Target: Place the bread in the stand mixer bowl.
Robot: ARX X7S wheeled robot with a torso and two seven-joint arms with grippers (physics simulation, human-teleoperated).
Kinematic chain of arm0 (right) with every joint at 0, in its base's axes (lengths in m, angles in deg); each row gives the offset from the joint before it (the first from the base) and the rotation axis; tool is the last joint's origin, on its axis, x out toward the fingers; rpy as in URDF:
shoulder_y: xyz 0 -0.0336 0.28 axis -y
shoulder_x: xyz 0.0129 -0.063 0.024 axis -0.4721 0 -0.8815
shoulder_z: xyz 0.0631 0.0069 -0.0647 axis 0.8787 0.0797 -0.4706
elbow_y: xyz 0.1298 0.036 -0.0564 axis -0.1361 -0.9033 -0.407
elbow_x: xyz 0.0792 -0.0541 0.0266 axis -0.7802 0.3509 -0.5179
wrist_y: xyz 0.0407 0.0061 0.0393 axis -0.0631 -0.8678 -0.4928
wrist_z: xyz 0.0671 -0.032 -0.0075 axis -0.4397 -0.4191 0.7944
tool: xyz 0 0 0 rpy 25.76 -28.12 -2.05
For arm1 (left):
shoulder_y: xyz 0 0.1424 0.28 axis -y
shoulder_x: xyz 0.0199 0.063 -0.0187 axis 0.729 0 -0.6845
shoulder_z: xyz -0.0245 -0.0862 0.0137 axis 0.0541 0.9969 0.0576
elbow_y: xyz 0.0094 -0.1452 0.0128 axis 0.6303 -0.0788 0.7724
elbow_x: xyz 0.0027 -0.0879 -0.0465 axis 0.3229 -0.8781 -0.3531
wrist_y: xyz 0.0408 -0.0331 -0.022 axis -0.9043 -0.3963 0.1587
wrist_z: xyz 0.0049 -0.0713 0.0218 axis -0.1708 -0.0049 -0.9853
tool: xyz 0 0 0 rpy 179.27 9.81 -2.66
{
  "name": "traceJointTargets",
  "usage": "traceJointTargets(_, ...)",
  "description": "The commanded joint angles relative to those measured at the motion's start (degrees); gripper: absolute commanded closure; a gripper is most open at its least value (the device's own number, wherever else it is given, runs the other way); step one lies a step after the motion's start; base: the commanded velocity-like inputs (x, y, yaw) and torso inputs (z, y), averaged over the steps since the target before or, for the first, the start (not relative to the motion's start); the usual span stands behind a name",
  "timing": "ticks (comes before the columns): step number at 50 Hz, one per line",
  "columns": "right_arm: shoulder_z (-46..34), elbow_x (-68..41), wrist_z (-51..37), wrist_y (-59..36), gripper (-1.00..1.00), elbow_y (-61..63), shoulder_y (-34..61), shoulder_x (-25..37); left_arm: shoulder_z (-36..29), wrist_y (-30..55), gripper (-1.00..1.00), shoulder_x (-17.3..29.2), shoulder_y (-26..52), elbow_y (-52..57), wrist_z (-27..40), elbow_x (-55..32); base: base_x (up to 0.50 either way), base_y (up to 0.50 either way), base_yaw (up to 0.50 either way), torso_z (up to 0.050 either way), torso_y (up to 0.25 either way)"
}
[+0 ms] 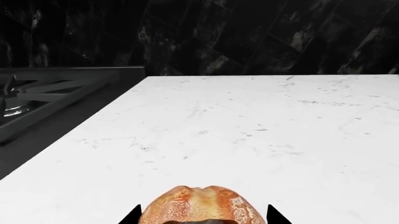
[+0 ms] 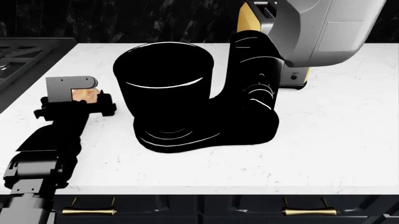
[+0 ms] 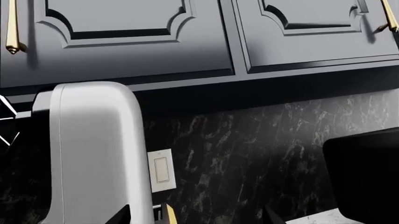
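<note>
The bread (image 1: 201, 205), a golden-brown crusty roll, sits between the two black fingertips of my left gripper (image 1: 204, 217), which is shut on it. In the head view the left gripper (image 2: 78, 95) holds the bread (image 2: 85, 95) over the white counter, just left of the stand mixer bowl (image 2: 165, 79), a large glossy black cylinder on the black mixer base. The bowl's open top is higher than the bread. My right gripper (image 3: 198, 215) is open and empty, raised and facing the backsplash and upper cabinets. The right arm doesn't show in the head view.
A black stove (image 2: 18, 56) borders the counter on the left; it also shows in the left wrist view (image 1: 37, 98). A silver-and-gold toaster (image 2: 252, 23) stands behind the mixer's column (image 2: 252, 79). The white counter's front edge (image 2: 206, 190) runs above drawers with gold handles.
</note>
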Motion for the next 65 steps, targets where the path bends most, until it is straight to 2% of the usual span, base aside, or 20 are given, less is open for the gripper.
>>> traceJointTargets(1,0.4,0.2,0.3,0.1,-1.0,0.0,-0.3,-0.2,-1.7,1.9,1.0,0.0,-1.7,-0.3,0.5,1.7,0.0,0.0,0.0,0.0,0.0)
traceJointTargets(6,0.6,0.3,0.5,0.0,-1.0,-0.1,-0.4,-0.4,-1.7,3.0,1.0,0.4,-2.2,1.4,0.6,1.4,0.0,0.0,0.0,0.0,0.0)
traceJointTargets(15,0.8,0.0,0.5,0.4,-1.0,0.2,-0.6,-0.3,-0.6,8.5,1.0,2.6,-1.2,11.4,3.4,0.3,0.0,0.0,0.0,0.0,0.0)
traceJointTargets(30,2.7,-0.7,1.1,0.8,-1.0,-0.1,-1.4,-0.3,-1.4,17.4,1.0,4.8,8.7,19.0,6.6,1.2,0.0,0.0,0.0,0.0,0.0)
traceJointTargets(36,2.5,-1.3,0.6,1.7,-1.0,-0.2,-1.4,0.3,-1.8,22.7,1.0,6.1,11.9,24.3,6.9,0.5,0.0,0.0,0.0,0.0,0.0)
traceJointTargets(37,2.4,-2.0,0.1,2.5,-1.0,-0.3,-1.3,0.9,-1.7,26.9,1.0,6.1,14.8,27.1,6.3,-1.1,0.0,0.0,0.0,0.0,0.0)
traceJointTargets(45,2.9,-1.7,0.6,2.3,-1.0,-0.6,-1.5,0.6,-2.0,31.3,1.0,5.9,16.8,31.8,6.6,-2.8,0.0,0.0,0.0,0.0,0.0)
traceJointTargets(65,4.3,-0.8,2.4,1.1,-1.0,-0.4,-2.3,-1.4,0.3,35.7,1.0,5.3,12.7,41.0,6.5,-8.3,0.0,0.0,0.0,0.0,0.0)
